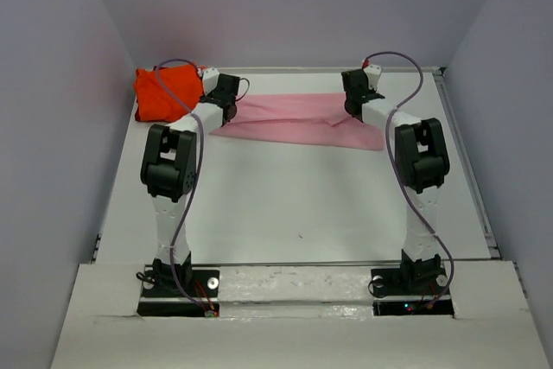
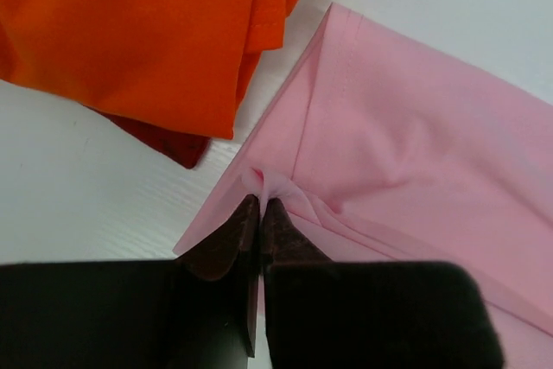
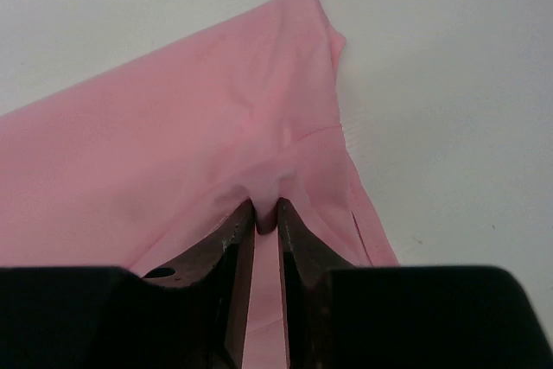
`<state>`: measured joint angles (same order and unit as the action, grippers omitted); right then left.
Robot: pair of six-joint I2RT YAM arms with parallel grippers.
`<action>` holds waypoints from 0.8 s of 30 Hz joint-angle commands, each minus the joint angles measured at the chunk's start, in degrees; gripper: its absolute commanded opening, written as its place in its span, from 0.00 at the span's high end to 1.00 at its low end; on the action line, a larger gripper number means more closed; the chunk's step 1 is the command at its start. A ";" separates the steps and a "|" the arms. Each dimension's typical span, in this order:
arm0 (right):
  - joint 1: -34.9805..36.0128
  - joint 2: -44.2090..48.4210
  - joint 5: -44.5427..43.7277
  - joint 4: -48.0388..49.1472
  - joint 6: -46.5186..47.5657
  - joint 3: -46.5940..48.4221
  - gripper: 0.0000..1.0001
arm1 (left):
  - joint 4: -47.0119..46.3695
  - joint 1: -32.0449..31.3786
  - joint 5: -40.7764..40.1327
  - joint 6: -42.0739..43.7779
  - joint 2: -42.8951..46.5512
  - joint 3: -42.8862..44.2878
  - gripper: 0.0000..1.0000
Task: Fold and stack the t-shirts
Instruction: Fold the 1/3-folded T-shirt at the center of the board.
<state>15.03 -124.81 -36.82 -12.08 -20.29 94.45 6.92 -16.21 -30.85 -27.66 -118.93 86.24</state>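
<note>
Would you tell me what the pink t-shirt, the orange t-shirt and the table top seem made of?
The pink t-shirt looks like soft matte cloth, likely cotton: it puckers and has a stitched hem. The orange t-shirt looks similar, lying in limp folds. The table top is hard, white, faintly ribbed, perhaps plastic.

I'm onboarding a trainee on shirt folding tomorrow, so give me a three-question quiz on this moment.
1. True or false: the orange-red t-shirt lies spread flat in the middle.
2. What does the left gripper pinch? A) pink t-shirt B) orange-red t-shirt C) nothing
3. Fill in: the right gripper is closed on the ____ t-shirt.
Key: 1 false, it sits folded at the far left; 2 A; 3 pink.
</note>
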 commanded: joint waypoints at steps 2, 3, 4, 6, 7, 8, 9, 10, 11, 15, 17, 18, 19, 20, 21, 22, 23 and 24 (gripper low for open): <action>-0.61 0.36 0.08 -0.84 1.13 3.72 0.63 | 0.90 1.00 0.53 1.99 0.89 6.31 0.74; -0.61 0.71 0.51 -0.76 1.22 3.37 0.52 | 0.73 1.00 0.96 2.34 1.33 7.01 0.70; -0.61 1.15 1.13 -0.76 1.57 3.28 0.50 | 0.64 1.09 1.40 2.52 1.77 7.45 0.66; -0.61 2.55 1.48 -0.67 2.36 3.28 0.48 | 0.55 1.09 2.54 3.92 3.44 8.94 0.57; -0.61 3.08 2.36 -0.32 2.80 2.93 0.45 | 0.99 1.09 3.16 4.45 4.14 9.65 0.55; -0.61 4.22 3.06 -0.32 3.59 2.93 0.44 | 1.34 1.09 3.77 5.33 5.72 10.44 0.52; -0.61 4.23 4.29 -0.23 4.03 2.93 0.44 | 1.34 1.09 3.78 5.34 6.69 10.44 0.50; -0.61 5.19 6.04 -0.49 4.30 3.02 0.43 | 1.34 1.09 4.56 6.47 7.83 10.36 0.47; -0.61 5.80 6.75 -0.58 4.30 2.93 0.43 | 1.34 1.09 4.57 7.17 8.88 10.27 0.46; -0.09 9.32 10.09 -0.58 4.30 0.65 0.43 | 0.73 1.09 4.75 8.41 17.32 5.09 0.46; 0.44 11.25 13.95 -0.67 4.04 -0.84 0.43 | -0.14 1.09 5.45 8.15 22.75 2.02 0.46; 0.44 11.87 14.75 -0.76 3.69 -1.37 0.43 | -2.50 1.09 6.76 8.41 24.70 -1.74 0.46; 0.44 12.92 16.50 -0.67 3.51 -2.94 0.43 | -3.65 1.09 6.94 8.50 28.63 -3.60 0.45; 0.96 13.10 18.08 -0.49 3.51 -3.40 0.43 | -4.27 1.09 7.38 7.98 30.50 -5.01 0.43; 1.58 13.11 19.14 -0.58 3.51 -3.84 0.43 | -5.06 1.09 8.08 7.80 32.00 -6.94 0.41; 1.58 13.02 19.59 -0.67 3.42 -4.27 0.43 | -5.59 1.00 10.70 8.23 33.40 -7.83 0.40; 2.37 12.32 21.33 -0.93 3.77 -4.63 0.43 | -5.95 0.91 11.59 8.32 35.68 -8.45 0.38; 3.25 11.97 22.05 -1.28 3.86 -4.89 0.43 | -6.56 0.74 12.21 8.59 36.75 -10.28 0.38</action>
<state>15.92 -112.84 -20.73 -13.15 -16.88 91.33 4.71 -15.29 -22.72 -20.58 -86.80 80.03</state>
